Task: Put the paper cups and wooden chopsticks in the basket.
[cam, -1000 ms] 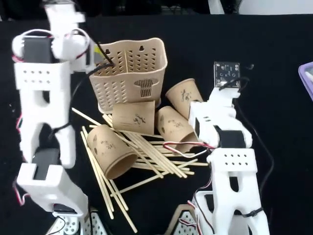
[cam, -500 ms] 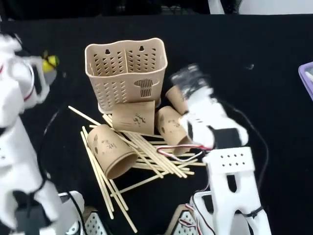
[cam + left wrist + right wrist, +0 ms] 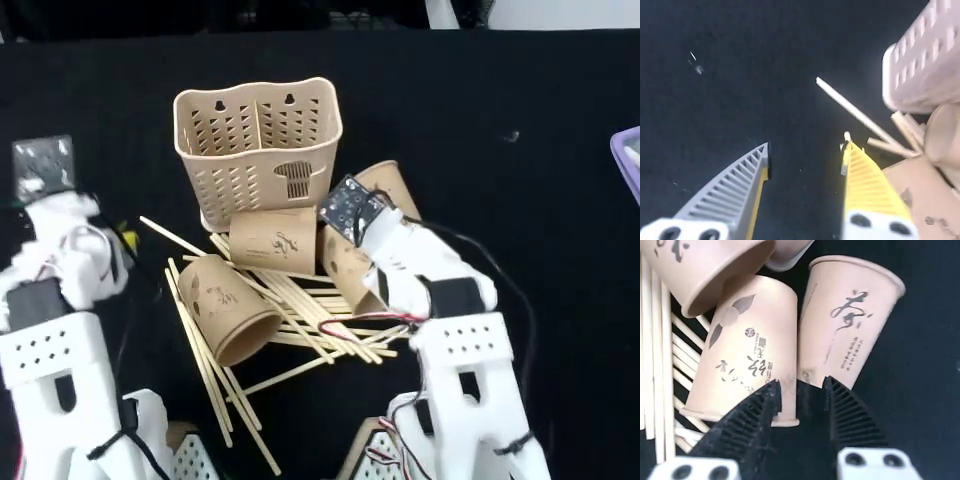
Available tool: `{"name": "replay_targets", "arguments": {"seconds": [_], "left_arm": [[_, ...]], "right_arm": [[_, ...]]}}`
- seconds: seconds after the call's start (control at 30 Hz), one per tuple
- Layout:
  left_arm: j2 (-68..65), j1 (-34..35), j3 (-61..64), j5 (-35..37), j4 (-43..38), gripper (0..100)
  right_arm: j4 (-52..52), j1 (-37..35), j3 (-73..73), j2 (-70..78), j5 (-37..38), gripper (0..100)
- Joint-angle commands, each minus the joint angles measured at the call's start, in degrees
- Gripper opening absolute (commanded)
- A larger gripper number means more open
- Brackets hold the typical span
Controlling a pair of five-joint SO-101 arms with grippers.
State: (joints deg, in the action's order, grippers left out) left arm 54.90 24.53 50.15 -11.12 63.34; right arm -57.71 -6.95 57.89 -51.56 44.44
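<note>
Both arms moved a lot in that last second. The left arm [image 3: 60,290] backed off from beside the basket [image 3: 258,175] and ended up at the left side of the surface [image 3: 560,100], toward the near edge. The left jaws were wide apart over bare surface with nothing in them, one chopstick end just ahead. The right arm [image 3: 440,300] swung in from the right and came down over two of the cups. The right jaws were a little apart and empty, tips lined up on the gap between the near cup [image 3: 747,340] and the far cup [image 3: 850,325]. My read: the right arm was setting up the first cup grab while the left got out of the way. As far as I could see, the basket had nothing in it yet, so the job had basically not started.

The cups were tan paper with dark brush-style print, all four tipped on their sides. The near and far cups lay side by side just right of the basket. A third cup [image 3: 272,240] lay against the basket's front, and a fourth cup [image 3: 225,305] sat on the sticks further left. The chopsticks [image 3: 310,325] were pale wood, fanned out in a messy heap between basket and near edge, some under the cups. The basket stood upright mid-surface.
</note>
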Motion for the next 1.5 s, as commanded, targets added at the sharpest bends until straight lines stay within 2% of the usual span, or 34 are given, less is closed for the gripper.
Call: {"name": "replay_targets", "arguments": {"seconds": [0.0,0.07,0.17,0.3,0.5,0.8,0.87,0.9,0.97,1.0,1.03,1.07,1.13,1.3,1.47], "left_arm": [[1.93,0.66,4.44,0.97,-3.87,24],[1.93,0.66,7.52,3.16,-5.8,24],[2.2,0.22,12.26,7.12,-10.37,24],[2.37,0.57,16.13,11.25,-14.51,24],[2.37,0.31,19.3,11.52,-14.42,24],[2.46,0.66,20.0,11.34,-14.33,24],[2.46,0.66,20.0,11.34,-14.33,24],[2.46,0.66,20.26,11.34,-14.33,24],[2.46,0.66,20.44,11.34,-14.33,24],[2.46,0.66,20.44,11.34,-14.42,24],[2.46,0.66,20.53,11.34,-14.42,24],[2.46,0.66,20.53,11.34,-14.42,24],[2.46,0.66,20.53,11.34,-14.42,24],[2.46,0.66,20.53,11.34,-14.33,24],[2.46,0.66,20.62,11.43,-14.33,24]], "right_arm": [[-8.62,-0.7,-7.96,-7.16,-2.37,18.5],[-15.56,-0.88,-11.21,-10.59,-1.49,22.3],[-22.77,-0.79,-12.0,-14.73,4.66,25.8],[-22.51,-0.62,-3.56,-17.36,9.41,29.6],[-10.37,1.41,6.64,-19.65,10.99,35.1],[8.62,1.41,19.3,-20.0,10.99,35.0],[10.2,1.41,20.09,-20.0,10.99,33.4],[10.29,1.49,20.0,-20.09,10.99,29.6],[10.2,1.58,18.59,-20.09,10.73,14.2],[10.2,1.58,17.45,-20.18,9.14,4.2],[10.02,1.76,15.78,-20.18,6.24,0.4],[8.88,2.64,13.85,-20.18,2.29,4.4],[4.31,3.34,7.6,-20.18,-3.34,0.5],[-10.81,3.34,-12.26,-19.47,-10.81,1.1],[-16.88,3.34,-28.7,-17.45,-19.16,1.1]]}}
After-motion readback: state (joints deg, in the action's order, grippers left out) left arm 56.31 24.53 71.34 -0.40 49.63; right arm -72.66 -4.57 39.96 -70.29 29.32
